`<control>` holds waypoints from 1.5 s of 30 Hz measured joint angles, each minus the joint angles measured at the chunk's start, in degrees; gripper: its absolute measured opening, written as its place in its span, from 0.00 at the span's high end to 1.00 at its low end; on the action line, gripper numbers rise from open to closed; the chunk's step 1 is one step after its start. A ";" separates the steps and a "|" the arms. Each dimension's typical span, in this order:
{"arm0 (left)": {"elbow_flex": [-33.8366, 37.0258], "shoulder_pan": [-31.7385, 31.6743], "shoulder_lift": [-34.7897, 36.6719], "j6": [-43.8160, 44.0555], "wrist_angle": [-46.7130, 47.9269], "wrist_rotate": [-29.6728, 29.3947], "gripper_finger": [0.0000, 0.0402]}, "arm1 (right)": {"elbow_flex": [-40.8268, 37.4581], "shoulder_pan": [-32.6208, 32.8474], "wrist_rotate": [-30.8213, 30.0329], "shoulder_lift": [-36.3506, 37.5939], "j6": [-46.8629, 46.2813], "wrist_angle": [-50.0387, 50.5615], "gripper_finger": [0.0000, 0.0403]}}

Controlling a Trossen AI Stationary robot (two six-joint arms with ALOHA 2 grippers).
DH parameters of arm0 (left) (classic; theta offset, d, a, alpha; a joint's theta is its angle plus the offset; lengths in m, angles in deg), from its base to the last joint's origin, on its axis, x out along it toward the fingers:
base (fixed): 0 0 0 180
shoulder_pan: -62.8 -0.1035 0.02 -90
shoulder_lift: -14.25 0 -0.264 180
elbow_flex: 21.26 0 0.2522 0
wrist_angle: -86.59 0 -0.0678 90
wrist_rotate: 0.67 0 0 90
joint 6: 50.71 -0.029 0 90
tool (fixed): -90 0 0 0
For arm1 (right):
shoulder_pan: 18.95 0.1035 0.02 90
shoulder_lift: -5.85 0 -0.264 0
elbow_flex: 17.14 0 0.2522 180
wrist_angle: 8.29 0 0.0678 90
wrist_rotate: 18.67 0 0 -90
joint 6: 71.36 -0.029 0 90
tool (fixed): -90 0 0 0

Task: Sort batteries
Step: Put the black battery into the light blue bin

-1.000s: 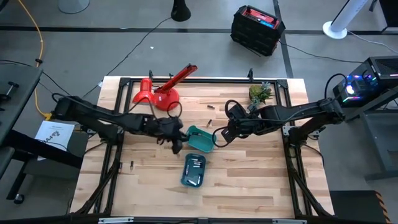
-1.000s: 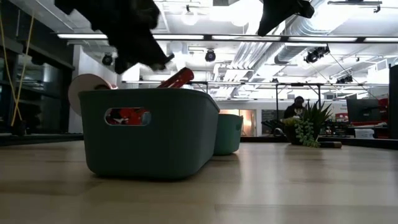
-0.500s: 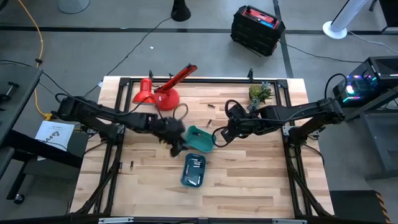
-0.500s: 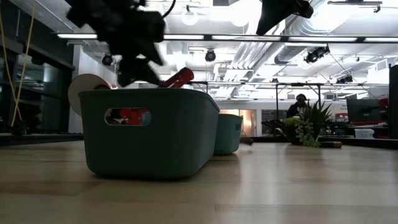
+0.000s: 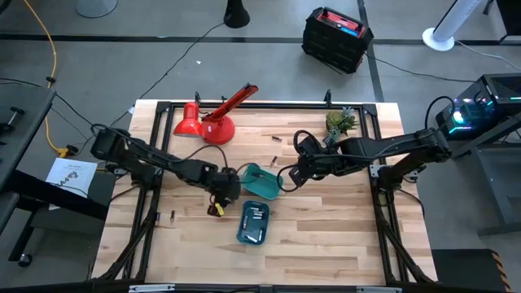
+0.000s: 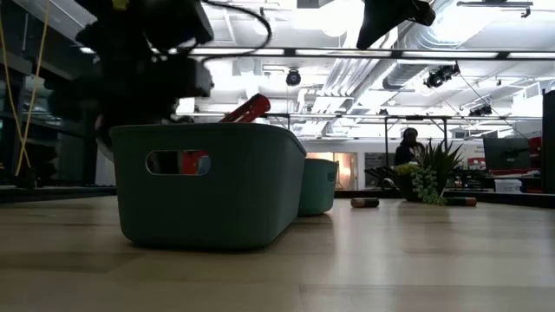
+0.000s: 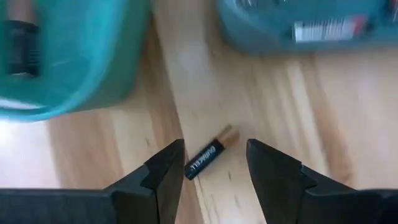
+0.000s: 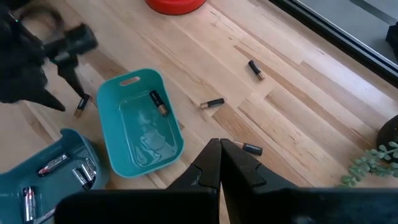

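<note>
Two teal trays lie mid-table. The far tray [image 5: 262, 181] holds one battery [image 8: 158, 102]; the near tray [image 5: 254, 224] holds several batteries [image 8: 81, 171]. My left gripper [image 7: 214, 146] is open, low over the table left of the near tray, one finger on either side of a loose battery [image 7: 208, 160] that lies flat on the wood, touching neither finger. My right gripper [image 8: 221, 146] is shut on nothing, hovering at the far tray's right end [image 5: 285, 181]. More loose batteries [image 8: 213, 103] [image 8: 255, 69] [image 8: 252, 149] lie on the table beyond it.
A red lamp [image 5: 213, 122] lies at the far left and a small green plant [image 5: 340, 120] stands at the far right. Another battery [image 5: 172, 216] lies near the left frame rail. Bare wood stretches along the near edge and to the right of the trays.
My left gripper has gone from above the far tray's left end toward the near edge and down, coming low over the loose battery left of the near tray. In the low view a battery has rolled into sight from behind the far tray toward the right.
</note>
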 joint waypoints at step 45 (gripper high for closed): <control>-16.58 -8.24 2.00 12.85 -1.24 -2.74 0.58 | 0.04 -12.91 11.62 -2.70 22.51 3.00 0.70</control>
